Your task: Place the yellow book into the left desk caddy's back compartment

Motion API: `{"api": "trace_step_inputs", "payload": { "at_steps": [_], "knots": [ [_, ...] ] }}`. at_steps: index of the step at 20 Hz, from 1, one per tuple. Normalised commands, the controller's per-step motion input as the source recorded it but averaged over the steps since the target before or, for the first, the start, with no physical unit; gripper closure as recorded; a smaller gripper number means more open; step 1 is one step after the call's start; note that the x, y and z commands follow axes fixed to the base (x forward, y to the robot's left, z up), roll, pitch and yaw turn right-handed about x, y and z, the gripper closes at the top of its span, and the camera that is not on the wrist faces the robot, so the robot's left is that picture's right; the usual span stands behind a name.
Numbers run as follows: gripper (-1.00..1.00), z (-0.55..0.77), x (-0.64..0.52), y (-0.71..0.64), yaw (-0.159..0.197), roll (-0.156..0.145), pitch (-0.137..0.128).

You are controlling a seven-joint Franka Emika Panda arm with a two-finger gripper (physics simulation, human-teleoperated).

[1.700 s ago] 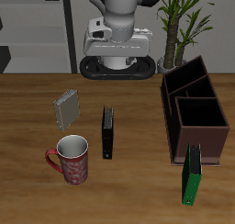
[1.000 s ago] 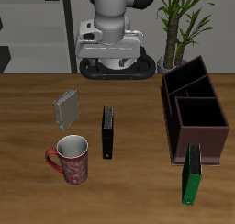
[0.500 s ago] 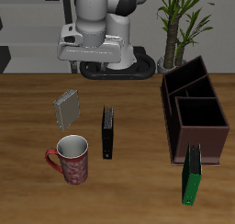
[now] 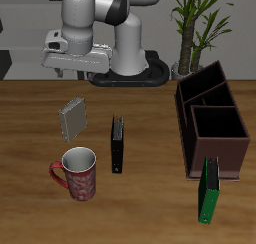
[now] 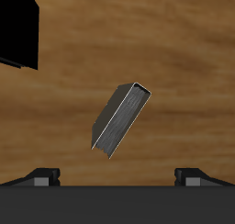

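Observation:
The yellow book [image 4: 72, 117] stands upright on the table, pale grey with tan edges, behind the mug. In the wrist view the yellow book [image 5: 119, 120] lies below and between my fingers. My gripper [image 4: 76, 70] hangs above and a little behind the book, well clear of it. In the wrist view my gripper [image 5: 117, 177] has its fingertips [image 5: 41, 174] wide apart and holds nothing. The left desk caddy [image 4: 212, 128] is a dark brown box across the table. Its back compartment [image 4: 203, 85] with tall slanted walls is at the far end.
A black book [image 4: 118, 144] stands mid-table between the yellow book and the caddy. A red patterned mug [image 4: 77, 173] sits nearer the front edge. A green book [image 4: 208, 190] leans at the caddy's front. A potted plant [image 4: 197, 28] stands behind the caddy.
The arm has swung sideways from the table's back centre to above the yellow book. Nothing on the table has moved.

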Motion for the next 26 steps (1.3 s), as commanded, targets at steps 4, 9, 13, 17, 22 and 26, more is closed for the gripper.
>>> {"api": "trace_step_inputs", "payload": {
  "at_steps": [4, 9, 13, 17, 22, 26],
  "knots": [
    [-1.00, -0.26, -0.06, -0.25, -0.050, -0.038, -0.020],
    [-1.00, -0.21, 0.02, 0.02, -0.037, -0.007, -0.019],
    [-1.00, -0.21, 0.04, -0.03, -0.094, -0.018, -0.041],
    [-1.00, -0.29, 0.13, 0.00, -0.068, -0.002, 0.006],
    [-1.00, -0.34, 0.13, 0.06, -0.051, 0.002, 0.023],
    [-1.00, -0.39, 0.14, 0.02, -0.031, 0.004, 0.043]
  ]
}}
